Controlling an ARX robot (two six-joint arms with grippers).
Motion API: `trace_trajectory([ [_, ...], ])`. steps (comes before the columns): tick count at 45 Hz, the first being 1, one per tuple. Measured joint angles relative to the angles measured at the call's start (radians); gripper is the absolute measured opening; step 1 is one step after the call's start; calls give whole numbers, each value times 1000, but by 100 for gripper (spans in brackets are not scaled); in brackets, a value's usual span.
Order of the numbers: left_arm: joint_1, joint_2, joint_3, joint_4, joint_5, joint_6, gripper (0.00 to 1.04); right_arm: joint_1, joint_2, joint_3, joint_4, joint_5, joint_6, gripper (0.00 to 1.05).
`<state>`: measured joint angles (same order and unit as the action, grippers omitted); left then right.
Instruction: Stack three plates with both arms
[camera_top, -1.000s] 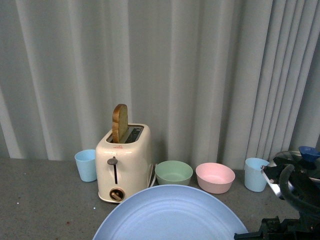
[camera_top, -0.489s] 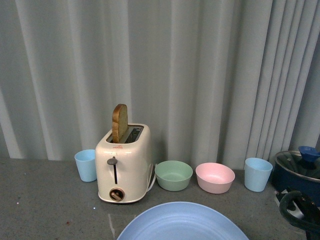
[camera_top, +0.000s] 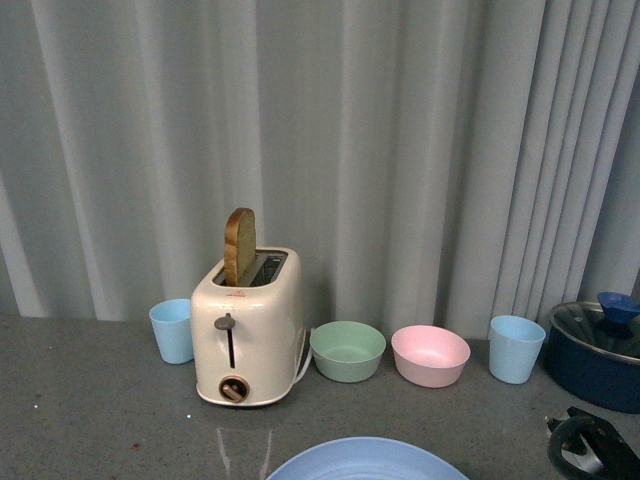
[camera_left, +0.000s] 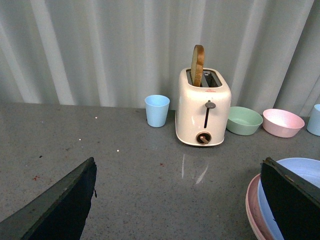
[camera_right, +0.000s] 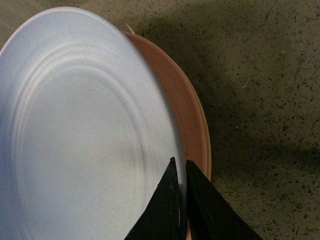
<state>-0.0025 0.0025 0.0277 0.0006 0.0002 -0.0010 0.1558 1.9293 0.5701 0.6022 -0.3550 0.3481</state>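
The right gripper (camera_right: 181, 200) is pinched on the rim of the blue plate (camera_right: 85, 130), its two dark fingers closed with only the thin edge between them. Right under that edge, peeking out on the far side of the fingers, sits the pink plate (camera_right: 192, 120), so the blue one is over it but off-centre; I can't tell whether it is resting flat yet or held just above. The grip is on a sliver of rim, so the plate could tip or swing out of the fingers, and if they let go while it sits skewed it may slide off the pink one onto the counter (camera_right: 260, 75).

The left gripper (camera_left: 175, 200) hangs with its jaws wide apart, holding nothing, the pink and blue plates just beside one jaw. It could knock the stack if it swings that way. I see no cream plate from here.

Well beyond both grippers stand the toaster (camera_top: 248, 338), a green bowl (camera_top: 347, 350), a pink bowl (camera_top: 430, 355), two blue cups and a dark pot (camera_top: 592, 352) — far enough not to worry me.
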Motion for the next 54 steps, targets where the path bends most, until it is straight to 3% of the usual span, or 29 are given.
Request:
trace_trajectory([
  [16,0,0,0,0,0,0,98,-7,27,8,0,10,22,4],
  [27,0,0,0,0,0,0,98,-11,9,6,-6,-3,22,46],
  [37,0,0,0,0,0,0,98,-50,-202,-103,-47,-16,26,94],
  [39,0,0,0,0,0,0,98,-69,-254,-133,-60,-21,31,99],
  [44,0,0,0,0,0,0,98,-139,-427,-193,-130,-15,29,97],
  [49,0,0,0,0,0,0,98,-213,-684,-206,-257,59,-13,97],
  [54,0,0,0,0,0,0,98,-210,-959,-201,-395,150,-99,97],
])
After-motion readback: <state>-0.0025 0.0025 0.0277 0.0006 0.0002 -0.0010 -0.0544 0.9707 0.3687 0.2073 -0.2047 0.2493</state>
